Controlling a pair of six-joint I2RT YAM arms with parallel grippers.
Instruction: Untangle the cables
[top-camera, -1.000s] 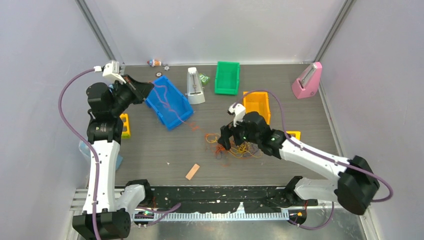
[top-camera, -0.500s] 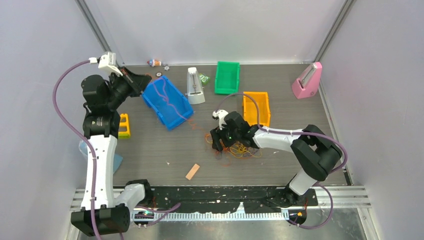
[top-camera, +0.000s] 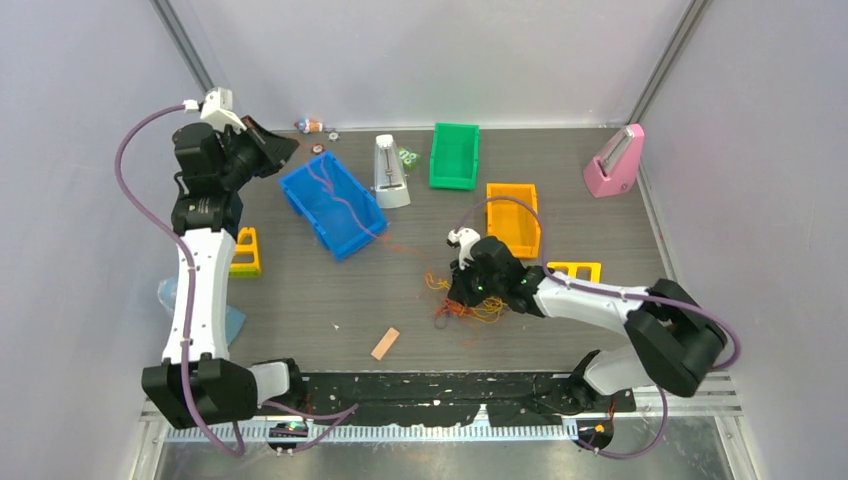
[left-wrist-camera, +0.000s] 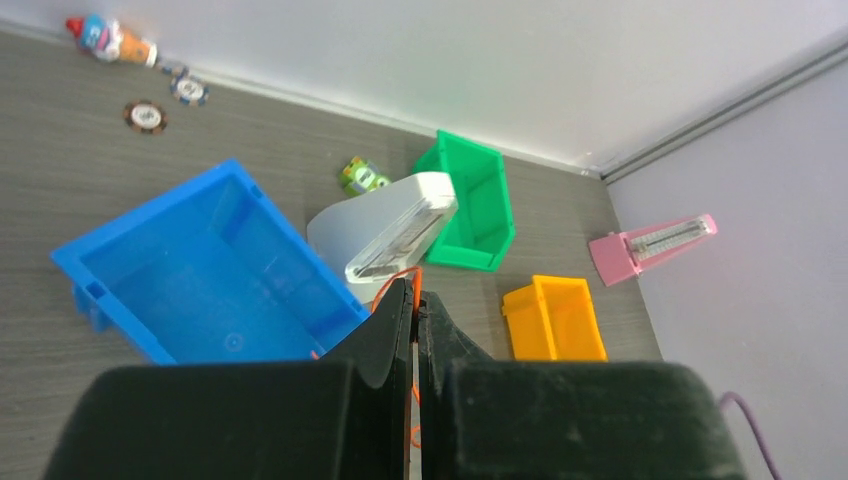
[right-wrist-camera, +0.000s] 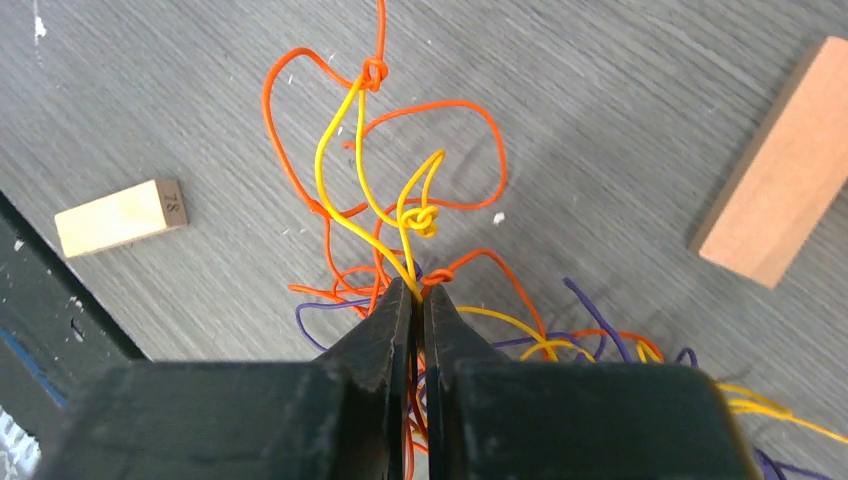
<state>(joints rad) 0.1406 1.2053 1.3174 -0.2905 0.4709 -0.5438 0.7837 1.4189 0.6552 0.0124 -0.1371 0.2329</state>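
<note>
My left hand (left-wrist-camera: 413, 300), held high at the back left over the blue bin (left-wrist-camera: 150, 250), is pinched shut on one orange strand (left-wrist-camera: 405, 273). The cables (top-camera: 478, 305) lie tangled mid-bench (top-camera: 330, 280). My right hand (right-wrist-camera: 418, 290), stretched low, is clamped on yellow and orange strands there.

Below the tips of the right gripper (right-wrist-camera: 412, 290), the dark finger bodies cover much of the cables (right-wrist-camera: 424, 220), so which strands sit in the pinch is hard to say. Off to its right, the brown strip (right-wrist-camera: 775, 195) runs out of frame. An orange strand (left-wrist-camera: 412, 272) vanishes between the tips of the left gripper (left-wrist-camera: 413, 300), whose body hides the near corner of the blue bin (left-wrist-camera: 180, 270).
</note>
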